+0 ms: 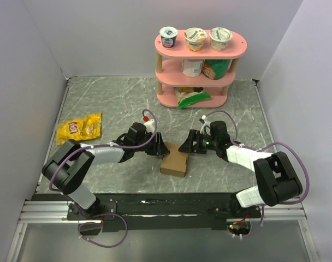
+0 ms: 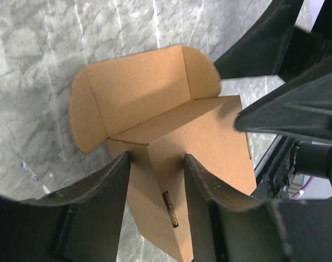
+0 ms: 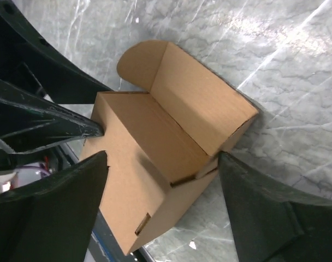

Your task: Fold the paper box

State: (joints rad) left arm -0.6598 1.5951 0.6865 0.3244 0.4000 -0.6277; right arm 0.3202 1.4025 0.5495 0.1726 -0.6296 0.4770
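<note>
The paper box is plain brown cardboard, standing near the middle of the marble table. Its body is formed, and its lid stands up with two rounded side flaps. My left gripper comes in from the left. In the left wrist view the left gripper has its fingers lying against both faces of a box corner. My right gripper comes in from the right. In the right wrist view the right gripper is open wide and straddles the box below the raised lid.
A pink three-tier shelf with yogurt cups and packets stands at the back. A yellow snack bag lies at the left. Grey walls close in the table on three sides. The two grippers' fingers are close together over the box.
</note>
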